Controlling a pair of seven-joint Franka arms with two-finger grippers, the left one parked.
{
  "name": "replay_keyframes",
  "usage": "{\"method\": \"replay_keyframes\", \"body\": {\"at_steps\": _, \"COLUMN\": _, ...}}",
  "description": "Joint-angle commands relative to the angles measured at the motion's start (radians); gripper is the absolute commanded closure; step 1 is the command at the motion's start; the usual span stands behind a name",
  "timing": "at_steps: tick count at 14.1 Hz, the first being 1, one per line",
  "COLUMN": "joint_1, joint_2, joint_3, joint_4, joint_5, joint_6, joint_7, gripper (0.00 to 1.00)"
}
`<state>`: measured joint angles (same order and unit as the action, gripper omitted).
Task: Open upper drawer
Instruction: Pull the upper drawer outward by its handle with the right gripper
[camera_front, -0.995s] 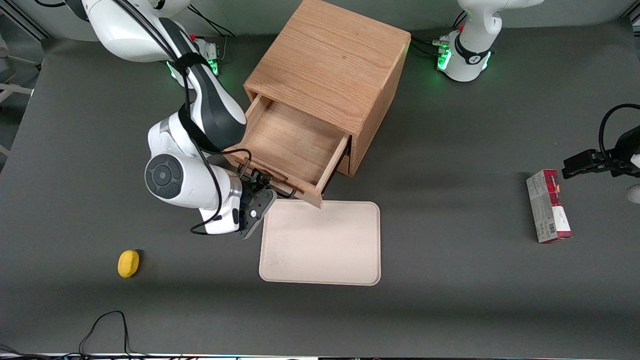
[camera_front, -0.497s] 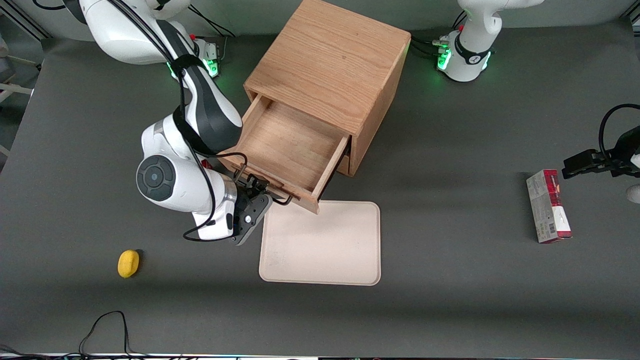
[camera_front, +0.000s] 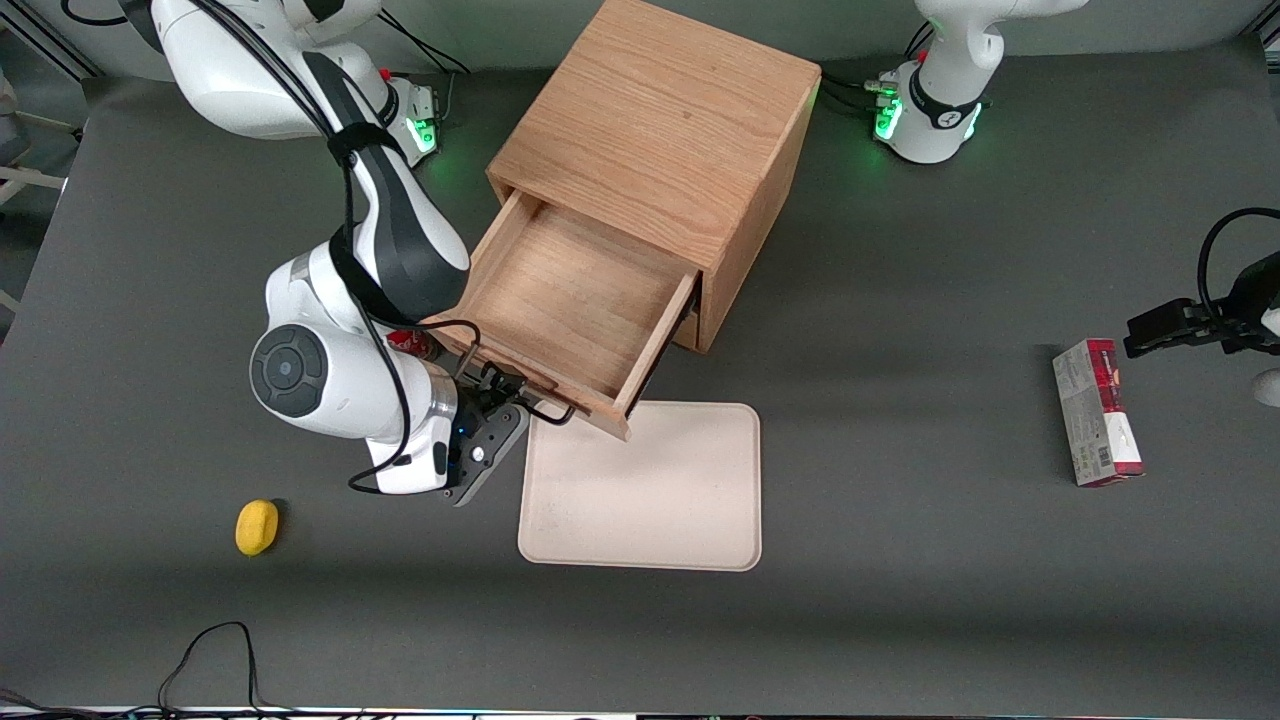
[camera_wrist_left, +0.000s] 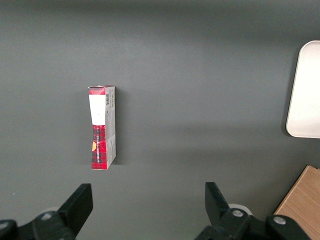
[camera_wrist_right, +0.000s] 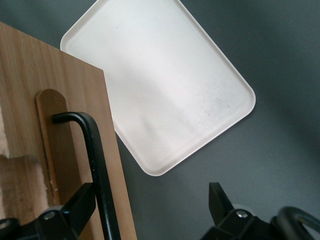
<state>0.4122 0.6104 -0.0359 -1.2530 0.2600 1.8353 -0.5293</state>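
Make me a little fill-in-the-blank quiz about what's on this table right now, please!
1. The upper drawer of the wooden cabinet is pulled ____.
2. The gripper sits at the drawer's black ____.
3. On the table in front of the drawer lies a cream-colored ____.
4. The small object lying toward the working arm's end of the table is colored ____.

Missing words: open; handle; tray; yellow

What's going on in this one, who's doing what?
The right arm is working on the wooden cabinet. Its upper drawer is pulled well out and looks empty inside. The claw is at the drawer's black handle, fingers spread, with the handle bar next to one finger. A pale tray lies on the table in front of the drawer.
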Motion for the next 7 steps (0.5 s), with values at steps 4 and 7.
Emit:
{"method": "replay_keyframes", "body": {"at_steps": 4, "joint_1": -0.018, "joint_2": 0.040, "joint_3": -0.001, "joint_4": 0.067, "joint_5": -0.035, "joint_6": -0.004, "joint_7": -0.017, "gripper": 0.00}}
{"method": "replay_keyframes", "body": {"at_steps": 7, "joint_1": -0.021, "joint_2": 0.049, "joint_3": -0.001, "joint_4": 0.087, "joint_5": -0.035, "joint_6": -0.004, "joint_7": -0.015, "gripper": 0.00}}
